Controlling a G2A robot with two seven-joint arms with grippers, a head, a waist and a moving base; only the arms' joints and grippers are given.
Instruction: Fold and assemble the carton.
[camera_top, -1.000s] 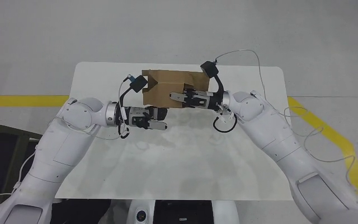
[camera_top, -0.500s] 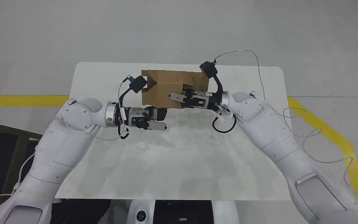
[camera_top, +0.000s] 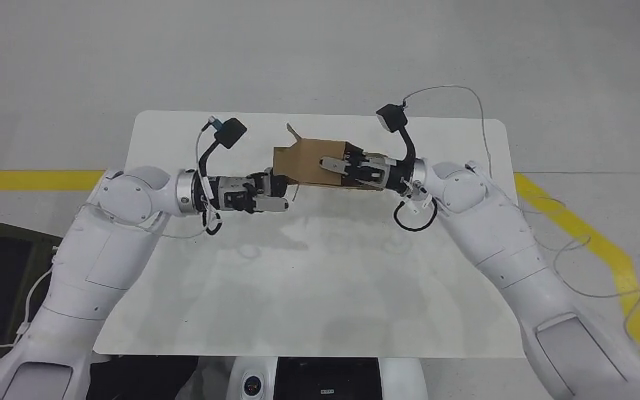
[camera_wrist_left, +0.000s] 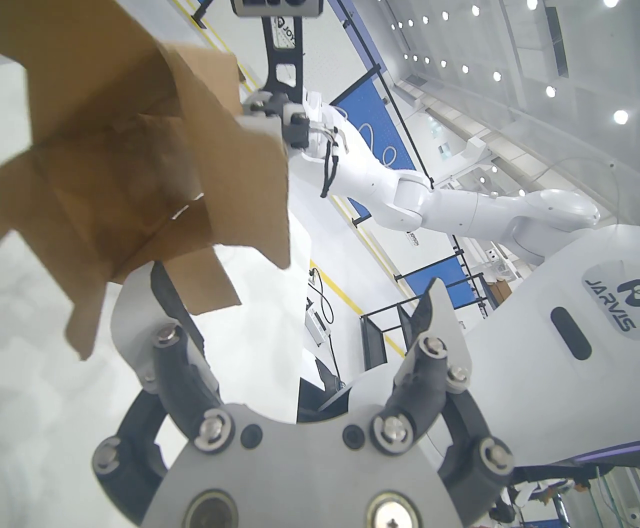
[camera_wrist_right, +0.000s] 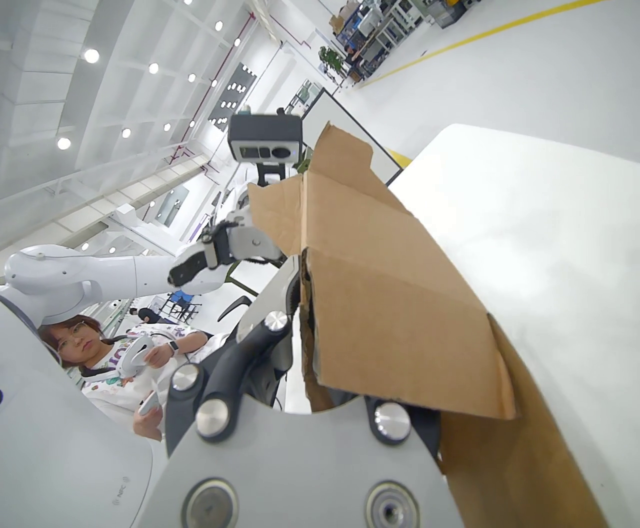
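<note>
Right gripper (camera_top: 347, 167) is clamped on a wall of the cardboard carton (camera_top: 308, 160), above the table (camera_top: 330, 300). Left gripper (camera_wrist_left: 292, 300), jaws wide, sits just beside its open, splayed-flap end.

We're in a big industrial robot hall. Ceiling spotlights (camera_wrist_right: 91, 55) high overhead, yellow floor lines (camera_top: 50, 180), blue partition panels (camera_wrist_left: 385, 120) behind.

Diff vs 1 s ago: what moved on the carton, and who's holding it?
The right end effector kept its hold on the carton and turned it, so the carton shows a narrower outline from above. The left end effector moved from the carton's near side up to its left end, open and gripping nothing. Unchanged: the carton stays over the far half of the table.
</note>
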